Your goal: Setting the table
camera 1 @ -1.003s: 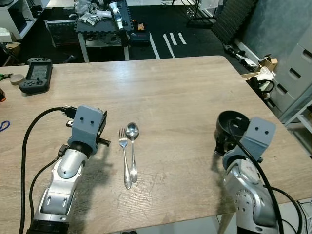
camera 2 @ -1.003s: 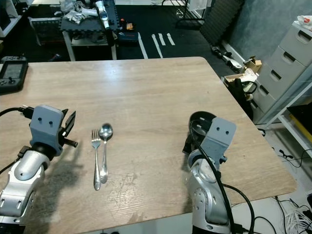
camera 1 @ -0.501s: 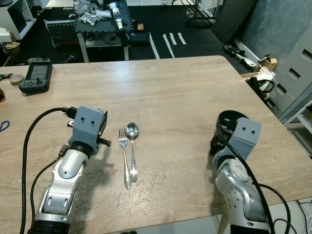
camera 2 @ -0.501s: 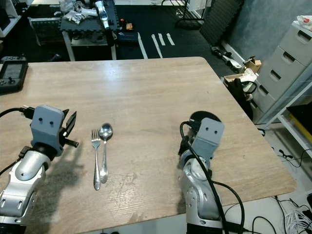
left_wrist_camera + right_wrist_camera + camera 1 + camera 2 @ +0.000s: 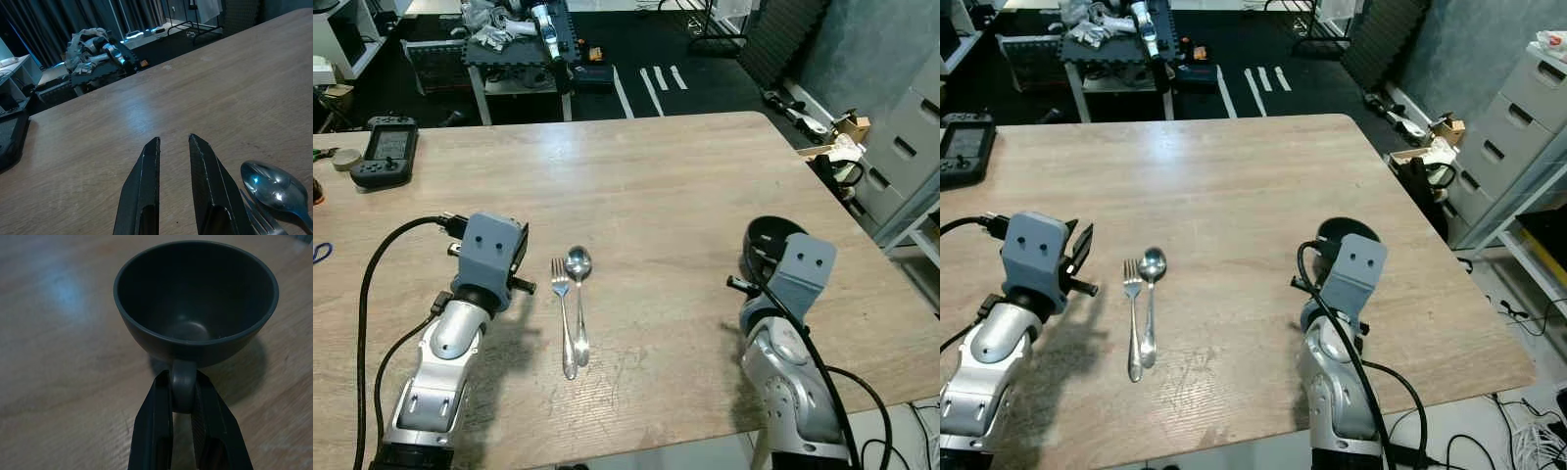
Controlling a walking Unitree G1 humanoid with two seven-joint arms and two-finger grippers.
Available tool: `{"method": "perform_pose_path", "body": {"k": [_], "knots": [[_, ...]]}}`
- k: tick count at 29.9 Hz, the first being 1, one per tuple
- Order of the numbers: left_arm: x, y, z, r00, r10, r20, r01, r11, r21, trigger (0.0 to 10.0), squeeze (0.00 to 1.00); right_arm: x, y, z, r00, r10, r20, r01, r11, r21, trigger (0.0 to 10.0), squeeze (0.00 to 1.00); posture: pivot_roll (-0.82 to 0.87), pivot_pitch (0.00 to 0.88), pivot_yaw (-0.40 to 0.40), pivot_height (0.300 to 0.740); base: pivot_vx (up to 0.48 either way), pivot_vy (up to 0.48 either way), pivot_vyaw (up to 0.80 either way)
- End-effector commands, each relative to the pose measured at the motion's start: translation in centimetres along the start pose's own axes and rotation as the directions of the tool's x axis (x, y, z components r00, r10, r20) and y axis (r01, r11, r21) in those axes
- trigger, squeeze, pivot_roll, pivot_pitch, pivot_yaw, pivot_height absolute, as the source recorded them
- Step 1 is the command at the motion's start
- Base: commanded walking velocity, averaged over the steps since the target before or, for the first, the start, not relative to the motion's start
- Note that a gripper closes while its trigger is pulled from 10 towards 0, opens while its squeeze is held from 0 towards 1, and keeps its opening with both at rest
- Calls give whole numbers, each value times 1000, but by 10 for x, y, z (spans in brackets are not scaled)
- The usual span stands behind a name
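Note:
A dark grey cup (image 5: 195, 293) stands on the wooden table (image 5: 646, 176) at the right, partly hidden behind my right arm in the eye views (image 5: 769, 235). My right gripper (image 5: 184, 396) is shut on the cup's handle, one finger on each side. A fork (image 5: 564, 315) and a spoon (image 5: 578, 299) lie side by side left of centre. My left gripper (image 5: 173, 147) hovers low over the table just left of the fork, its fingers a small gap apart with nothing between them.
A black game controller (image 5: 385, 149) and a tape roll (image 5: 347, 159) lie at the table's far left corner. Beyond the table stands a cluttered low bench (image 5: 519, 44) on dark floor. Grey drawers (image 5: 911, 127) and boxes sit to the right.
My right arm has swung left and turned slightly; the cup sits in much the same place on the table. The left arm has stayed still.

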State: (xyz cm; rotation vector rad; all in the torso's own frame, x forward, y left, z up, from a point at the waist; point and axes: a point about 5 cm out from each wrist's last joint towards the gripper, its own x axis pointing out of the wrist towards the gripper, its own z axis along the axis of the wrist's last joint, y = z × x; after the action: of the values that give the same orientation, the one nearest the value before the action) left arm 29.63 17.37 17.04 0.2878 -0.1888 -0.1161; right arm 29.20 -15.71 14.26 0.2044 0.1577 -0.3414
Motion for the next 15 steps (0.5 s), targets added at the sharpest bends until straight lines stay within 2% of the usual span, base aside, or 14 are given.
{"method": "perform_pose_path", "body": {"k": [1, 4, 5, 6, 7, 8, 9, 11, 12, 15], "knots": [[-2, -1, -1, 1000, -2, -9, 2, 1000, 8, 10000, 0, -1, 0, 3, 999, -2, 41, 2, 1000, 3, 0, 0, 44, 50, 42, 740, 0, 0, 0], [-2, -1, -1, 1000, -2, -11, 2, 1000, 6, 10000, 0, -2, 0, 19, 990, 34, 134, -35, 999, 4, 0, 0, 41, 52, 43, 740, 0, 0, 0], [-2, -1, -1, 1000, -3, -11, 3, 1000, 4, 10000, 0, -3, 2, 30, 979, 64, 194, -66, 998, 3, 0, 0, 37, 52, 44, 740, 0, 0, 0], [-2, -1, -1, 1000, -3, -11, 3, 1000, 4, 10000, 0, -3, 2, 30, 979, 64, 194, -66, 998, 3, 0, 0, 37, 52, 44, 740, 0, 0, 0], [-2, -2, -1, 1000, -2, -13, 2, 1000, 0, 10000, 0, -5, 3, 37, 968, 84, 238, -90, 996, 17, 7255, 0, 35, 54, 45, 740, 0, 0, 0], [-2, -2, -2, 1000, -2, -19, 2, 1000, -23, 10000, 0, -8, 5, 51, 939, 131, 319, -138, 990, 1, 10000, 0, 32, 54, 45, 740, 0, 0, 0], [-3, -4, -4, 999, -7, -35, 5, 997, -73, 10000, 0, -16, 10, 69, 882, 207, 424, -219, 976, -21, 10000, 0, 30, 54, 45, 740, 0, 0, 0], [-4, -7, -5, 998, -24, -50, 18, 994, -110, 10000, 0, -21, 14, 76, 845, 261, 466, -266, 962, -57, 10000, 0, 28, 53, 44, 740, 0, 0, 0], [-9, -15, -6, 995, -79, -59, 71, 989, -128, 10000, 0, -24, 20, 74, 815, 346, 464, -336, 936, -106, 10000, 0, 25, 52, 44, 740, 0, 0, 0], [-22, -28, -9, 978, -198, -71, 189, 974, -124, 10000, 0, -27, 24, 53, 807, 479, 346, -472, 875, -111, 10000, 0, 29, 58, 46, 740, 0, 0, 0]]}}
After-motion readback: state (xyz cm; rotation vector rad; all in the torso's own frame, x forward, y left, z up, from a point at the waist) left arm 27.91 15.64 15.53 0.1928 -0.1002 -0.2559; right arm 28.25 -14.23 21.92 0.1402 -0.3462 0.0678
